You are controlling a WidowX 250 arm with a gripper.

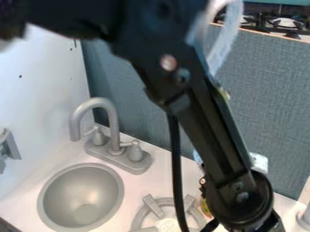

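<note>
black arm (212, 127) slants down near a gray burner (140, 219) (sink (82, 197) just beside).

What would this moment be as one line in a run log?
arm: angled down, lower end right of burner | burner: partly behind cable | sink: left of burner | faucet: behind sink

Smooth, satin grey like metal for the bowl of the sink (82, 199) and for the faucet (106, 122), lower left. Glossy black plastic look on the arm (212, 122). Rough, matt, cloth-like weave on the blue-grey panel (272, 90), right side. Smooth white counter (167, 170).
</note>
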